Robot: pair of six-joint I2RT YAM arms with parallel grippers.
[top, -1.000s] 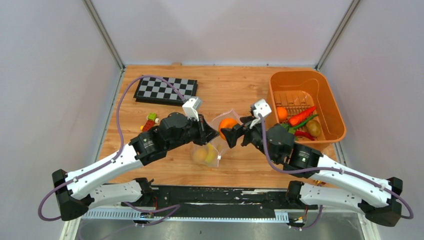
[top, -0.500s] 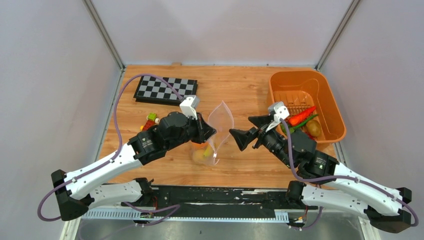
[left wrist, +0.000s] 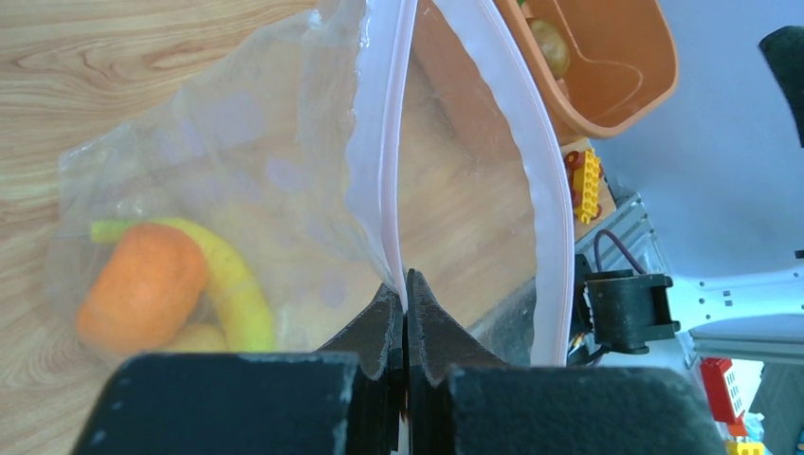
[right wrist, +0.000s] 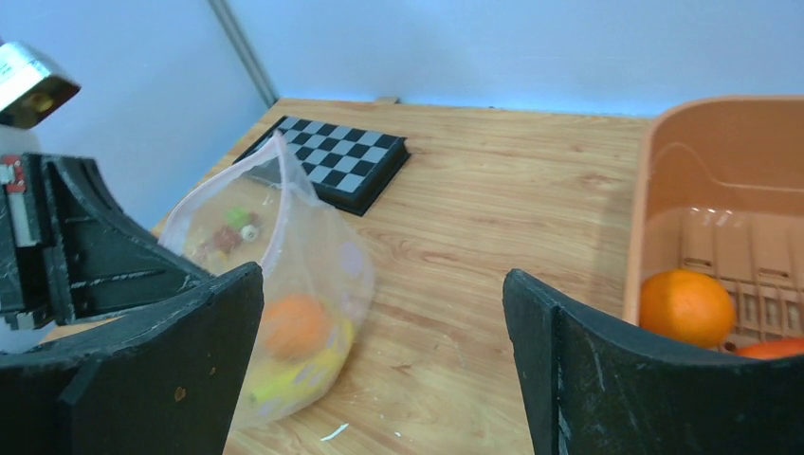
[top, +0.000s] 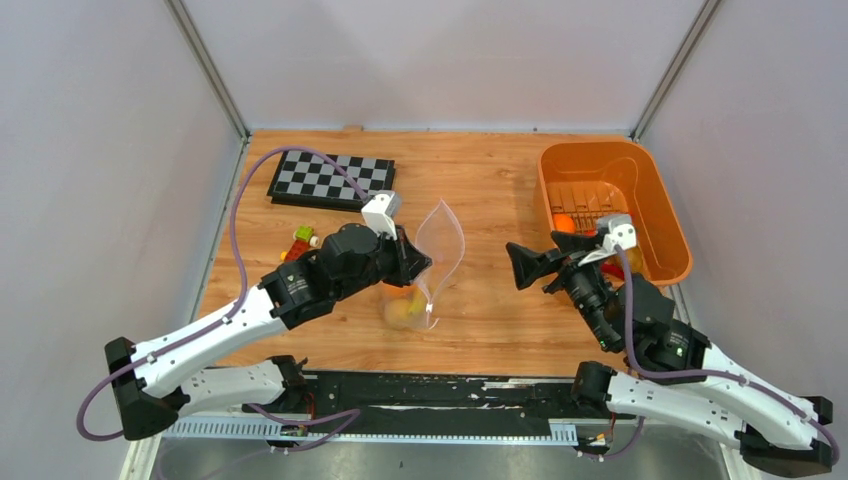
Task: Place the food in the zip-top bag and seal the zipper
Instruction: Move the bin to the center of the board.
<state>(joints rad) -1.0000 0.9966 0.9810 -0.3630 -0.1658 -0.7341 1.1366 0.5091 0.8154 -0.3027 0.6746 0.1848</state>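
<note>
Top view first: the left end effector (top: 418, 268) is pressed together on the edge of the zip-top bag (top: 441, 240), holding it up off the table (top: 480, 190) with the mouth gaping toward the right. The food (top: 403, 310) already inside sits as an orange-yellow clump at the bag's bottom, close to the near edge of the table. Over on the right, the right end effector (top: 524, 268) is spread wide and carries nothing, well apart from the bag, between it and the orange basket (top: 600, 152). One orange (top: 563, 222) shows in that basket; the arm hides much of the rest. A chessboard (top: 331, 180) lies far left, with block toys (top: 300, 241) beside the left arm.

Left wrist view: the fingertips (left wrist: 384, 318) meet right on the pink zipper (left wrist: 379, 142), one side of the opening pinched, the other side bowing away. Through the dotted plastic there is an orange ball (left wrist: 142, 289) touching a curved yellow piece (left wrist: 232, 289), with a paler lump under them.

Right wrist view: both black fingers stand wide, bare table between them. The bag is at left, the orange ball and the yellow piece at its bottom. At right is the basket, holding the orange beside a reddish sliver (right wrist: 777, 349) cut off by the frame.
</note>
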